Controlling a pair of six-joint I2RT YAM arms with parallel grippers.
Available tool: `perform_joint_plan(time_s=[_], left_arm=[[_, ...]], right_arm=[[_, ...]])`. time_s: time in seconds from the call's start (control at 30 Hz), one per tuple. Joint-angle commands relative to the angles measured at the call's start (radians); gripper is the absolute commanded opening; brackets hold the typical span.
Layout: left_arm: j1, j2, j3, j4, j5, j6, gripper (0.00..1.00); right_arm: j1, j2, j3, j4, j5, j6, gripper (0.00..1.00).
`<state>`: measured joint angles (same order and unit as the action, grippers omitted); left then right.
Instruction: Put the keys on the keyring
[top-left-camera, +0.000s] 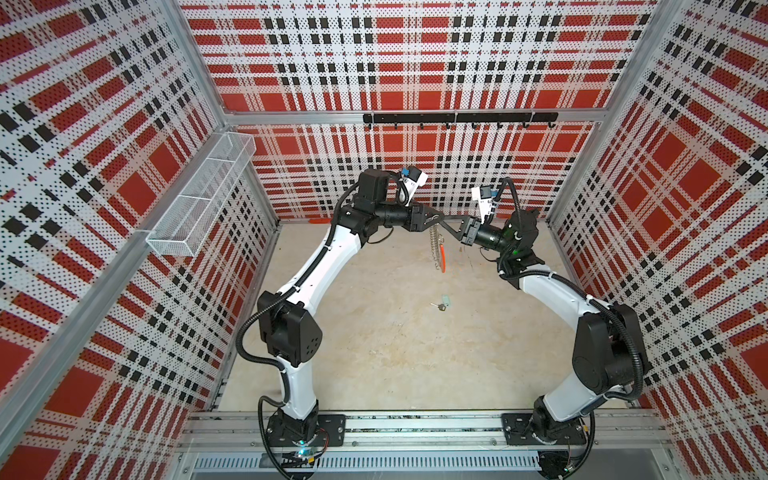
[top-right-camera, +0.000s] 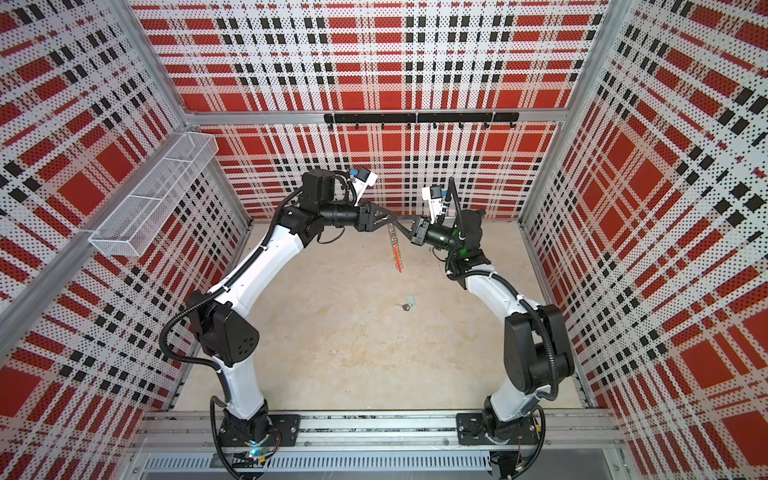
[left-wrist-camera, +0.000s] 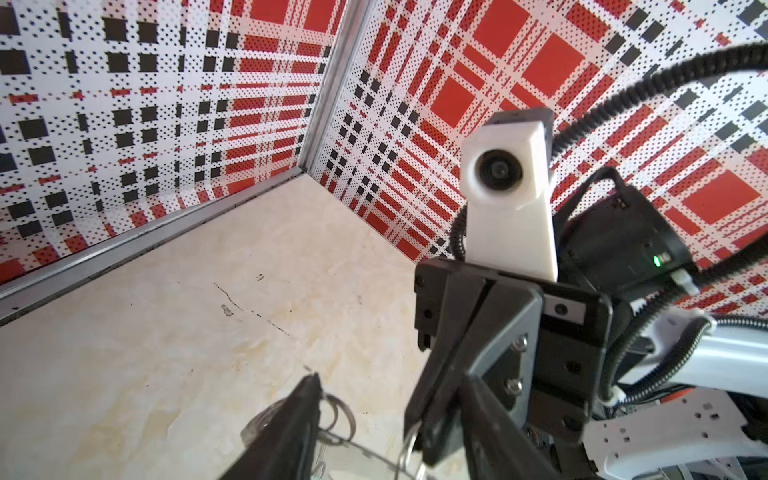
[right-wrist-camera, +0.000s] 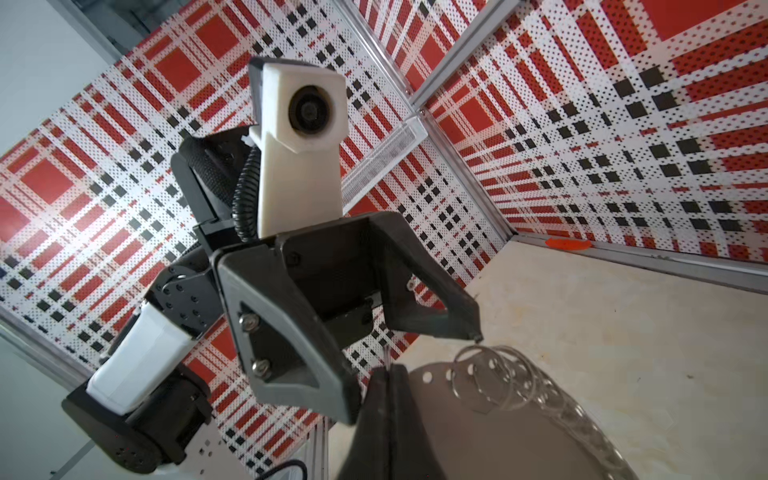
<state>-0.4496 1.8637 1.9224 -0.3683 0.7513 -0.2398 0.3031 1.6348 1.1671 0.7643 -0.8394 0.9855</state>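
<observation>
Grey keyring (top-left-camera: 437, 245) hanging edge-on, pinched by right claw (top-left-camera: 446, 224); left claw (top-left-camera: 432, 219) spread, just beside. Keys (top-left-camera: 441, 303) on counter (top-left-camera: 374, 332) well below, lying crosswise, about midway between arms.

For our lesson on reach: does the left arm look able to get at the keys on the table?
Probably yes. The left gripper is open and holds nothing; the keys lie on the table nearer the arm's base. The keyring hangs from the shut right gripper, seemingly clear of that path.
</observation>
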Motion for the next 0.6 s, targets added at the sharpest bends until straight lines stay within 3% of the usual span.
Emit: perform_joint_plan(time_s=[0.0,0.07,0.17,0.57], left_arm=[[0.036,-0.123,-0.147,0.268,-0.084,-0.182,0.45],[0.054,-0.207,-0.323,0.54,-0.071,-0.333,0.35],[0.069,-0.273,-0.472,0.792,-0.049,-0.469,0.3],[0.012,-0.186,-0.416,0.824,0.07,-0.486,0.33]], right_arm=[[0.006,0.015,-0.036,0.335,0.108,0.178,0.0],[0.01,0.047,-0.047,0.497,0.144,0.273,0.0],[0.016,0.094,-0.032,0.647,0.169,0.373,0.0],[0.046,0.119,-0.016,0.676,0.175,0.372,0.0]])
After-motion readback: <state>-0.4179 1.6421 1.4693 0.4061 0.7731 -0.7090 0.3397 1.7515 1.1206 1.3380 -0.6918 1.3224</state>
